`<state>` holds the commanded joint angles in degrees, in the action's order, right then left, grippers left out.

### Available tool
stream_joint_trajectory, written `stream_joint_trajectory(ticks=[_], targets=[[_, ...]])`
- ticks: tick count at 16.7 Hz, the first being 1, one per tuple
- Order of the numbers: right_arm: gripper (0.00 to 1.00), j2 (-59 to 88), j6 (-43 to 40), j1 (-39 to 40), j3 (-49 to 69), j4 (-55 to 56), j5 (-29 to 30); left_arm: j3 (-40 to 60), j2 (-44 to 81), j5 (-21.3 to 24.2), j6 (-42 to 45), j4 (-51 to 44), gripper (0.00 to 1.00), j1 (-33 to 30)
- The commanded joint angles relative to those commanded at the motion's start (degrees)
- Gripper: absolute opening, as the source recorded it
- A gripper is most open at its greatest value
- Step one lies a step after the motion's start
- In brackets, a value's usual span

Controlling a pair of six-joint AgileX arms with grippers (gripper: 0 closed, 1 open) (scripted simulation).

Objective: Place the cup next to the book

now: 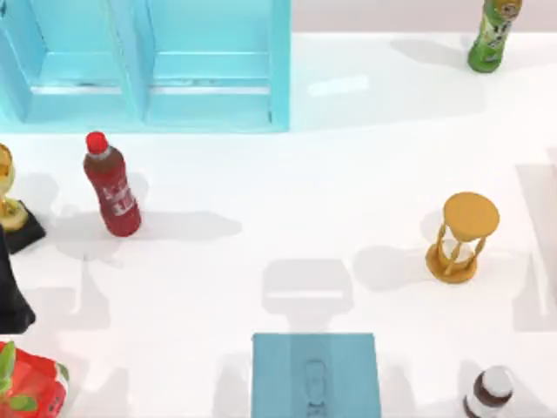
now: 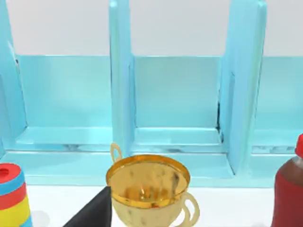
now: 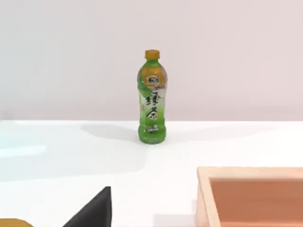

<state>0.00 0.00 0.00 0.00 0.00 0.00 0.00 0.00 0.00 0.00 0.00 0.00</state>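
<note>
Because the left gripper (image 2: 92,215), its state impossible to tell, hangs with the gold trophy (image 2: 147,187) just ahead and the book (image 1: 315,376) well apart, a careless sweep could topple that trophy.

Green bottle (image 3: 152,97) label: Chinese characters, not clearly legible.

L arm (image 1: 12,292) at table's left edge.

Bottles: 3, red (image 1: 111,185), green (image 1: 493,35), dark white-capped (image 1: 487,394). 1 book (image 1: 315,374), 1 trophy (image 2: 148,188), 1 hourglass (image 1: 462,236), 1 shelf unit (image 1: 148,65), poss. 1 wooden tray (image 3: 253,196).
</note>
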Motion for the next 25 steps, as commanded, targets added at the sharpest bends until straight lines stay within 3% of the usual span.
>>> stream_joint_trajectory(ticks=[5,9,13,19,25], targets=[[1.0,0.0,0.0,0.0,0.0,0.0,0.0,3.4,2.1,-0.5,3.3,-2.3,1.0,1.8],[1.0,0.0,0.0,0.0,0.0,0.0,0.0,15.4,10.1,-1.6,16.3,-10.1,1.0,7.6],[1.0,0.0,0.0,0.0,0.0,0.0,0.0,32.0,23.3,-2.8,38.3,-21.7,1.0,15.8],[1.0,0.0,0.0,0.0,0.0,0.0,0.0,55.6,49.5,-3.6,80.0,-42.5,1.0,28.9],[1.0,0.0,0.0,0.0,0.0,0.0,0.0,71.1,76.3,-2.9,113.0,-60.0,1.0,39.4]])
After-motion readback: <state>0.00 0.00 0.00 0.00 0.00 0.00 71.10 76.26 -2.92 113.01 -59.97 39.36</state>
